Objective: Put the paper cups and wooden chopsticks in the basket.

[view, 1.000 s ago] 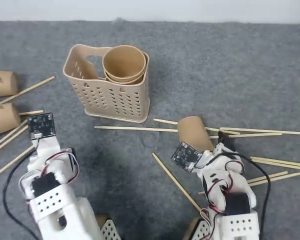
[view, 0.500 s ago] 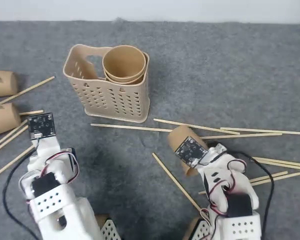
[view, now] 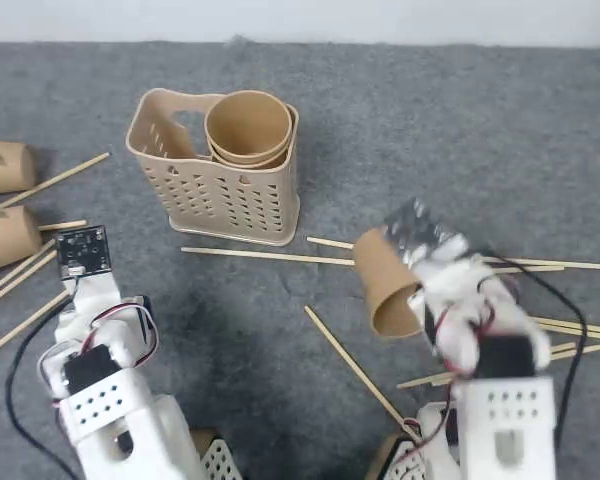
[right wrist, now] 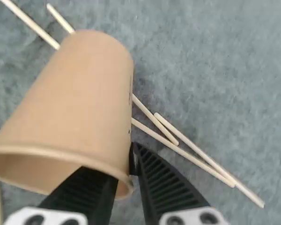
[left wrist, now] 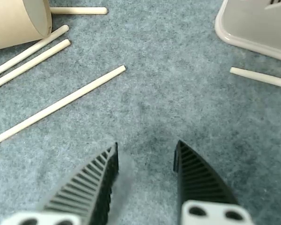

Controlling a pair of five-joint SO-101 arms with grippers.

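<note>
High view, tally: nested paper cups (view: 248, 125) in the basket (view: 215, 195); one cup (view: 383, 280) pinched by its rim in my right pincer (right wrist: 130, 161); two loose cups (view: 7, 238) and the chopsticks (view: 270, 257) on the carpet (view: 480, 130); my left pincer (left wrist: 145, 159) open, empty.

A basket (view: 220, 190) stands toward the desk's (view: 460, 130) far left, with stacked cups (view: 248, 125) in its right end. Mid-desk, the right claw (view: 421, 299) grips a paper cup (view: 382, 280) by its rim, mouth toward the near edge. Two more cups (view: 7, 238) lie at the left edge. Chopsticks (view: 270, 257) lie scattered before the basket and along both side edges. The left arm (view: 100, 370) sits at the near left corner.
</note>
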